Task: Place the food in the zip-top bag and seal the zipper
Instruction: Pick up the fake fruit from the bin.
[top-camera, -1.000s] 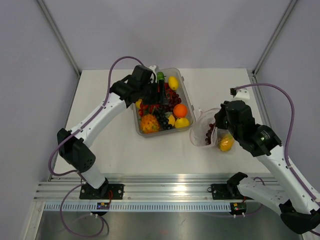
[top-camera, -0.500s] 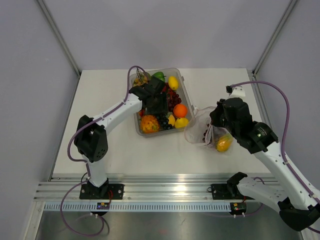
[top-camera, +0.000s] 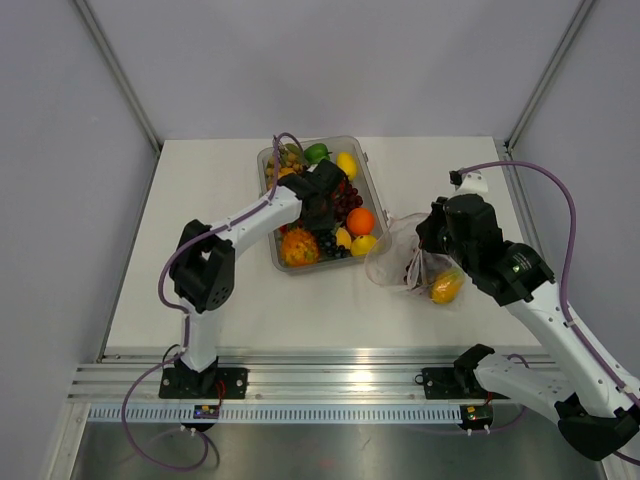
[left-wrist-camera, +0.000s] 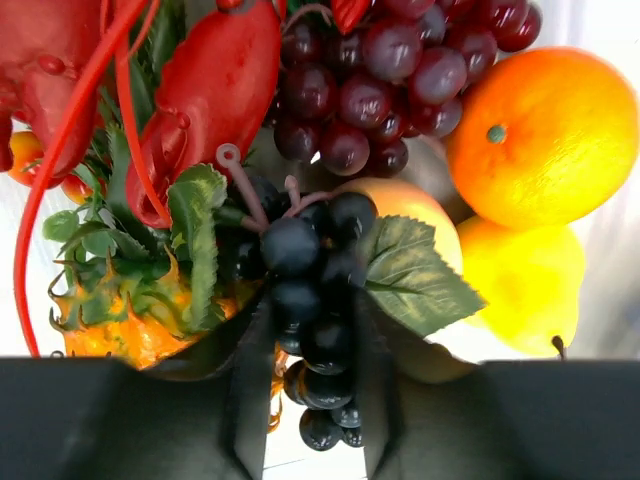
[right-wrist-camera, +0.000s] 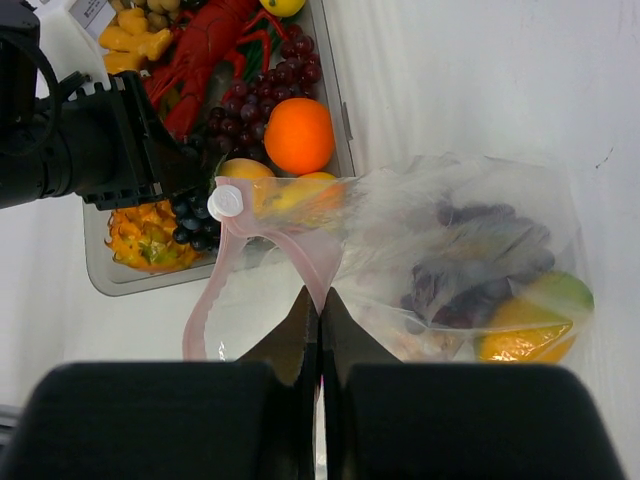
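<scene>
The left pincer (left-wrist-camera: 312, 335) is pinching the dark grapes (left-wrist-camera: 300, 250), with one finger pressing on each side of the bunch. It is standing low inside the tray (top-camera: 372, 190). The right pincer (right-wrist-camera: 318, 312) is pressed together on the zipper (right-wrist-camera: 215, 290) and is holding the zip-top bag (right-wrist-camera: 400, 230) up at its mouth, just beside the tray on the surface (top-camera: 220, 290).

I am thinking that the grip is the first danger. The bunch is made of many small round berries, so the fingers are perhaps holding only a few of them, and the bunch may be slipping or swinging when it is lifted. Its stem and fabric leaf (left-wrist-camera: 415, 275) are lying against the red lobster (left-wrist-camera: 215, 90) and the peach (left-wrist-camera: 520, 285), so a neighbour may be coming up together with it. The mouth of the bag is soft and is hanging in a loose curve, not wide. A dangling bunch may be catching on the rim and pushing the bag away, or falling beside it.

The berries are looking smooth, glossy and hard like plastic. The orange (left-wrist-camera: 545, 135) is round with a fine dimpled skin. The bag is thin, clear and crinkled, and it is holding a purple cluster and a yellow-orange mango (right-wrist-camera: 525, 338). The zipper is a narrow pinkish band with a white slider. The tray is rigid and transparent.
</scene>
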